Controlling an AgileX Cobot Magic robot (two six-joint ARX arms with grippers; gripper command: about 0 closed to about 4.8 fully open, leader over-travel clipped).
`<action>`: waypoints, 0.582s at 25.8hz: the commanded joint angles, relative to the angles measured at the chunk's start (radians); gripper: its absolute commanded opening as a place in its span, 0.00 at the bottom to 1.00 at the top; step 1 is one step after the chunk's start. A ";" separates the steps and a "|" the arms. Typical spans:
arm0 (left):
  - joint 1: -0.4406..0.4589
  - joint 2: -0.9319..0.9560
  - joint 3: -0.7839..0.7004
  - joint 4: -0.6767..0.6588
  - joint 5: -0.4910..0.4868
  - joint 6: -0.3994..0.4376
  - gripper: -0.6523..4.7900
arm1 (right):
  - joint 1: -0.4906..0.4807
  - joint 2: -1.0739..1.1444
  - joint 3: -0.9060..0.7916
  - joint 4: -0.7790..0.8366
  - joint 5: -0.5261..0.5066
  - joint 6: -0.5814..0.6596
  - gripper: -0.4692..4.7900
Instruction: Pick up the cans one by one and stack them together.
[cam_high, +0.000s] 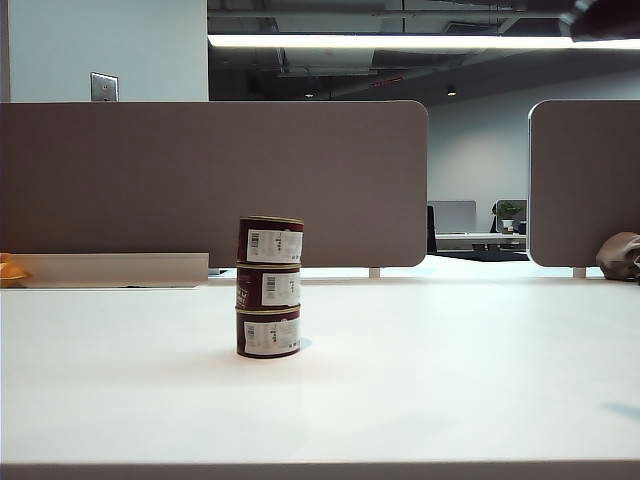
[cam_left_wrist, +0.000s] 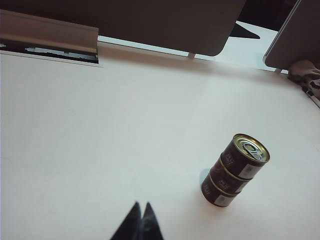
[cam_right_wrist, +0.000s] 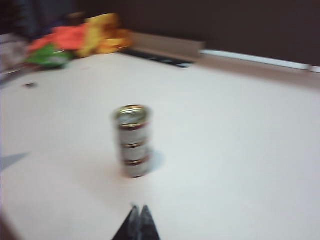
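Observation:
Three maroon cans (cam_high: 269, 287) with white barcode labels and gold lids stand stacked in one column on the white table (cam_high: 450, 370), left of the middle. The stack (cam_left_wrist: 235, 170) also shows in the left wrist view and, blurred, in the right wrist view (cam_right_wrist: 133, 141). My left gripper (cam_left_wrist: 142, 206) is shut and empty, well away from the stack over bare table. My right gripper (cam_right_wrist: 139, 207) is also shut and empty, a short way back from the stack. Only the right gripper shows in the exterior view.
Grey partition panels (cam_high: 210, 180) run along the table's far edge, with a cable channel (cam_left_wrist: 50, 32) at the left. Orange, yellow and green soft items (cam_right_wrist: 75, 37) lie at the far corner. A brown object (cam_high: 620, 255) sits at the far right.

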 joint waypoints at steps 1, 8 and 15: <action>-0.001 0.000 0.002 0.010 0.001 0.002 0.11 | -0.169 -0.043 0.005 0.013 -0.001 -0.002 0.09; -0.001 0.000 0.002 0.010 0.000 0.002 0.11 | -0.402 -0.131 0.005 0.015 0.019 -0.002 0.09; -0.001 0.000 0.002 0.010 0.000 0.002 0.11 | -0.450 -0.215 0.005 0.013 0.026 -0.002 0.09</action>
